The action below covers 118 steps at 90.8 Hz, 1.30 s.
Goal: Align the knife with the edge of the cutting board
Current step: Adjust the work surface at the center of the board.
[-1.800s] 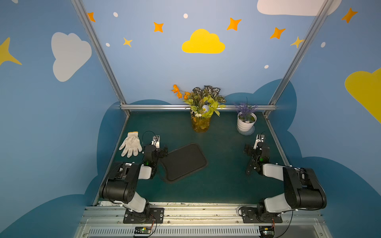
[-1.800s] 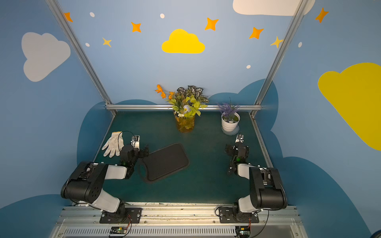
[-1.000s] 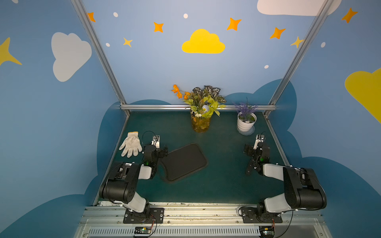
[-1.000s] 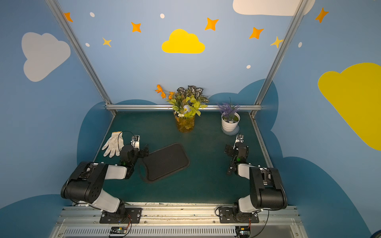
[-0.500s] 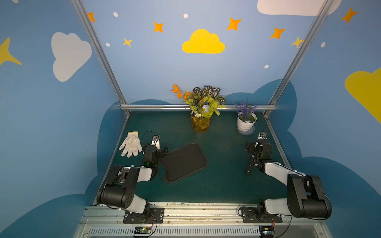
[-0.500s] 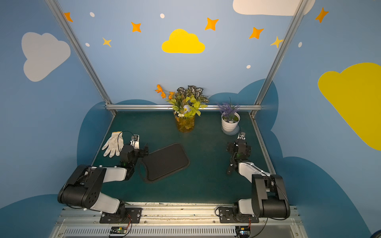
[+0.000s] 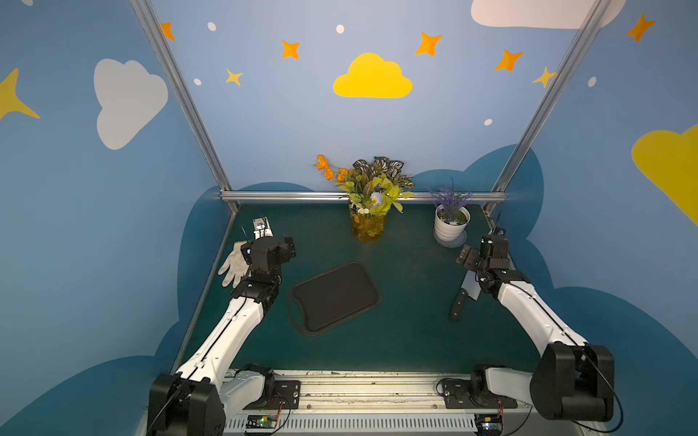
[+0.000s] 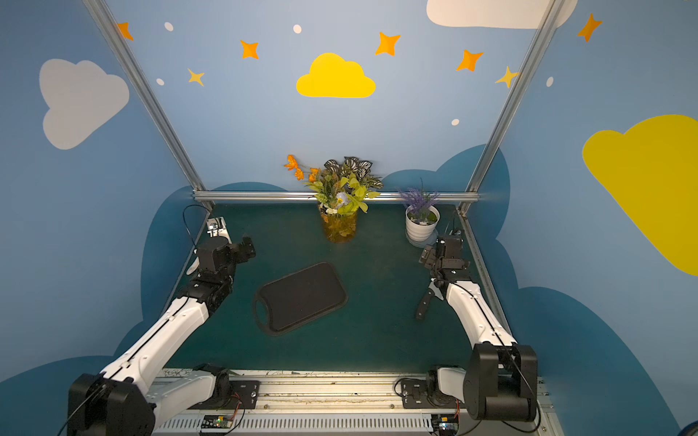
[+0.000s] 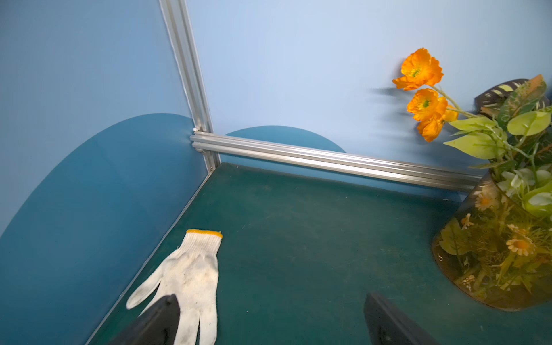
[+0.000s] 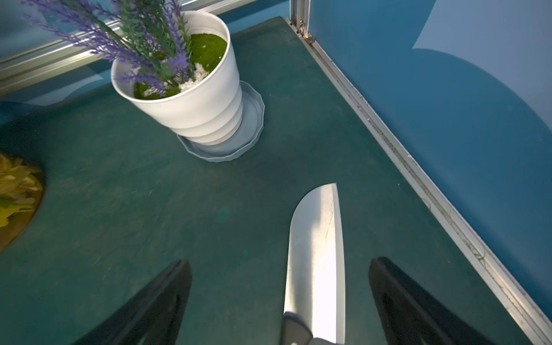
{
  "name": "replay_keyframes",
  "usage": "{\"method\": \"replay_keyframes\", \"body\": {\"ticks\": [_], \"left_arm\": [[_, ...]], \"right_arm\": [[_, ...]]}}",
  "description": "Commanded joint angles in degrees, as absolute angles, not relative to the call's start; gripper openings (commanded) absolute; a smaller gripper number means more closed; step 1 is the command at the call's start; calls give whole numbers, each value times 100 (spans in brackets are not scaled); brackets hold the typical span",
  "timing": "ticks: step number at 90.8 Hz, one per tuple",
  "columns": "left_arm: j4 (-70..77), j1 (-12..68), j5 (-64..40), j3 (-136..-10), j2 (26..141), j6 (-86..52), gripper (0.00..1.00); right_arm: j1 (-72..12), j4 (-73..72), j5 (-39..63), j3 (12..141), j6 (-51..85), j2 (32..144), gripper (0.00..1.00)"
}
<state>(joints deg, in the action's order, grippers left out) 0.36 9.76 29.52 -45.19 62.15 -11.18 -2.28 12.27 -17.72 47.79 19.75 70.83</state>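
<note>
1. Right fingers point(image 10: 397, 298): released, spread wide, grasping nothing. In the right wrist view the knife point(image 10: 316, 254) lies flat on the green counter point(image 7: 408, 339) between my two fingers. It lies closer to one finger than the other, and neither finger touches the blade.

2. Knife position: in both top views the knife point(image 7: 464, 298) lies on my right side of the counter, near the side rail. Its black handle points toward my base and its blade points toward the back wall. My right wrist covers part of the blade there.

3. Cutting board point(image 7: 334, 298): black, flat on the middle of the counter, turned at an angle to the counter's edges. Its handle slot is at the end nearer my left arm. The knife and the board are well apart; no edge of the knife lies along the board's rim.

4. Left fingers point(image 9: 161, 316): released, spread wide, grasping nothing. They hang over the back left of the counter, with one finger above a white work glove point(image 9: 191, 274).

5. Other items: a glass vase of artificial flowers point(image 7: 368, 226) stands at the back centre. A white pot of lavender point(image 10: 194, 98) stands on a saucer point(image 10: 254, 125) beyond the knife tip, apart from it.
</note>
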Motion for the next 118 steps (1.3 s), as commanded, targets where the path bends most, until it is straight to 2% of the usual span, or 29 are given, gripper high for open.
{"method": "replay_keyframes", "body": {"ticks": [1, 35, 47, 60, 91, 118], "left_arm": [[-1782, 940, 2997, -4767, 6001, -1856, 100], [-4188, 874, 1719, -5342, 5982, -2719, 100], [-4548, 878, 1260, -5192, 6169, -3295, 100], [-4613, 914, 931, -4925, 6463, -3750, 100], [-4379, 999, 690, -4320, 7135, -4609, 100], [-3846, 1024, 290, -3975, 7626, -4834, 100]], "right_arm": [[-233, 1826, -1349, 4931, 2298, 6705, 98], [-496, 2613, 44, 5408, 2232, 6359, 98], [-951, 2857, 565, 5638, 2127, 6571, 98], [-1528, 3087, 623, 5855, 1976, 6887, 98], [-2431, 2916, 1069, 6232, 2141, 8383, 98], [-3354, 3079, 1484, 7560, 2154, 10406, 98]]}}
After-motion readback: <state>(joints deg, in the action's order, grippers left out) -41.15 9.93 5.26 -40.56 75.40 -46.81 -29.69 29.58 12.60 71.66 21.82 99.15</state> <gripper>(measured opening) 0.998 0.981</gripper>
